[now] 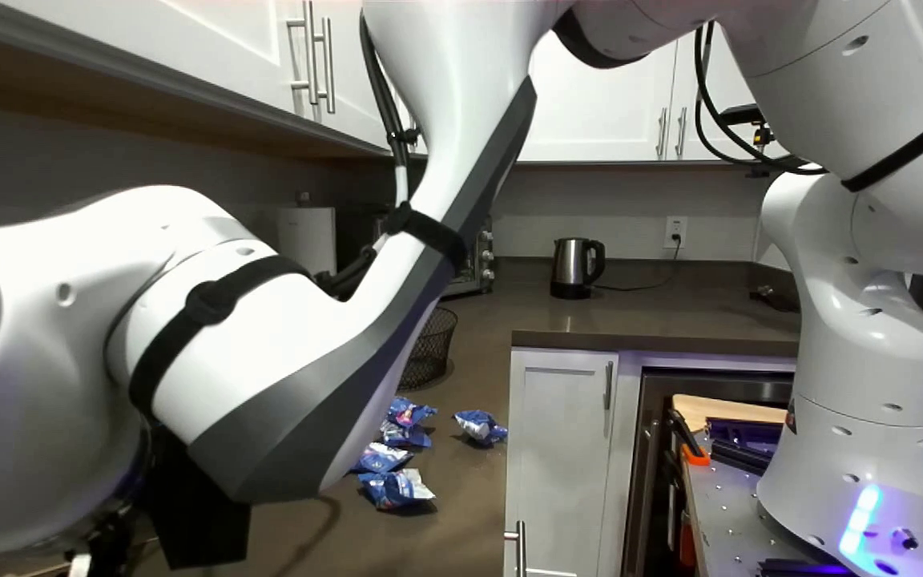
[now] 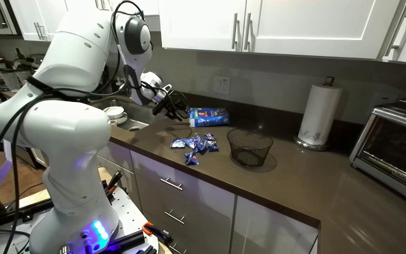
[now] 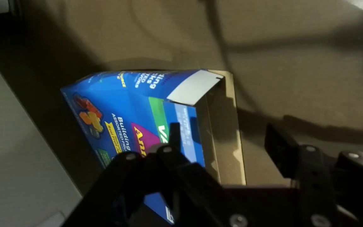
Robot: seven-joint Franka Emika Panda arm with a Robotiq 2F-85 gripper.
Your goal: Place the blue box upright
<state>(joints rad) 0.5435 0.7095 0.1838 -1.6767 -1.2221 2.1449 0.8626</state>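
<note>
Box [image 3: 143,116] of blue card, printed with bright lettering: lies on its side on the brown surface [image 2: 287,187], opens toward three o'clock in the wrist view, bares plain brown inner walls there. At that open end, a pincer [image 3: 225,142] spread wide, in the wrist view one finger [image 3: 174,135] at nine o'clock over the printed face, its mate at three o'clock over the surface; whether in contact with the card, cannot tell. In an exterior view, box between three and four o'clock from the pincer, just beside it. From the box, as seen there: several blue snack packets [image 2: 198,144] between six and seven o'clock, loosely bunched; at four o'clock, a black wire basket [image 2: 250,144], upright; at nine o'clock, a sink [image 2: 143,116] with white bowls [image 2: 114,112] in it; well apart at three o'clock, an upright paper towel roll [image 2: 319,114]; past that roll, at four o'clock from it, a toaster oven [image 2: 397,148]. In an exterior view, between one and two o'clock from the packets, a steel kettle [image 1: 572,264], upright, corded to a wall outlet [image 1: 676,231].
</note>
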